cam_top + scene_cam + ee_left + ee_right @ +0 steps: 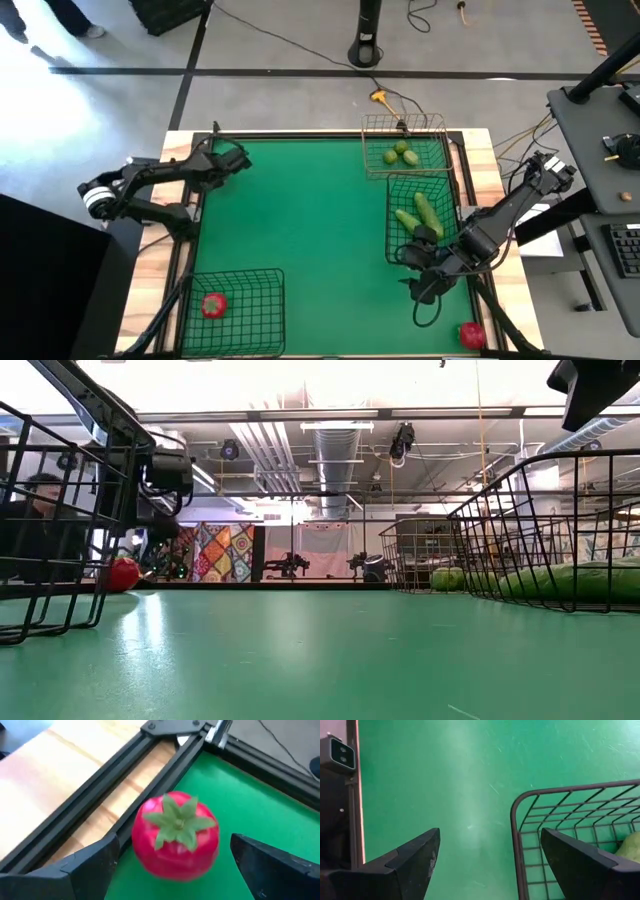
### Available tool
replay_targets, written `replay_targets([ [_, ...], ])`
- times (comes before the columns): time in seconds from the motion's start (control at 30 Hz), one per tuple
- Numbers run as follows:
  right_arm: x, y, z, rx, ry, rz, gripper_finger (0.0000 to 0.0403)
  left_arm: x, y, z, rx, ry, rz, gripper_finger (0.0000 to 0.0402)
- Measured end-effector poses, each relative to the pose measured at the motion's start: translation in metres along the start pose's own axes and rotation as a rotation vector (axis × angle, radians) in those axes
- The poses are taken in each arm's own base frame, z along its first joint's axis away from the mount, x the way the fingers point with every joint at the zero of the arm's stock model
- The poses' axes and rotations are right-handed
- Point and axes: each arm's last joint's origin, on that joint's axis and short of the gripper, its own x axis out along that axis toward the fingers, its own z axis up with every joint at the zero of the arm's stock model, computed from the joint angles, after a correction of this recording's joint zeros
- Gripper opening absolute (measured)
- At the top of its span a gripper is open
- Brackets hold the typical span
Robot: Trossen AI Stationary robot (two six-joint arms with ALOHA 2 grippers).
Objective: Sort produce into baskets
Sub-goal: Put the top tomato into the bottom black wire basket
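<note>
Left gripper (175, 842) fingers spread wide, straddling tomato (175, 822) on desk (250, 805) by far-left corner, not gripping it; probably lined up for a pick. Right gripper (490, 832) fingers wide open, empty, hovering beside cucumber basket (520, 820), out of the way.

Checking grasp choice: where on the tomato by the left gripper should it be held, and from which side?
Grip the tomato across its rounded sides, below the leafy cap, coming from above: the cap faces up and the left gripper has its open jaws straddling it. Right gripper waits by a black basket.
</note>
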Motion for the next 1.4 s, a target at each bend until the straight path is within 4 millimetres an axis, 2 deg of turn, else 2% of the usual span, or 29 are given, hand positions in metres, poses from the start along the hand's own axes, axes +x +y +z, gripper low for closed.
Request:
replay_targets([
  [0.37, 0.000, 0.000, 0.000, -0.014, -0.003, 0.003, 0.0338, 0.011, -0.004, 0.011, -0.032, -0.032, 0.053, 0.0363],
  [0.67, 0.000, 0.000, 0.000, -0.013, -0.005, 0.003, 0.0338, 0.015, -0.007, 0.007, -0.062, 0.010, 0.052, 0.0363],
  [0.97, 0.001, 0.002, 0.002, -0.028, -0.024, 0.021, 0.0338, 0.032, -0.013, -0.013, -0.056, 0.016, 0.122, 0.0363],
  [1.2, 0.001, 0.003, 0.003, -0.034, -0.030, 0.028, 0.0338, 0.046, -0.021, -0.029, -0.021, -0.070, 0.128, 0.0363],
  [1.4, 0.001, 0.003, 0.002, -0.036, -0.028, 0.032, 0.0338, 0.051, -0.021, -0.040, -0.081, -0.103, 0.129, 0.0361],
])
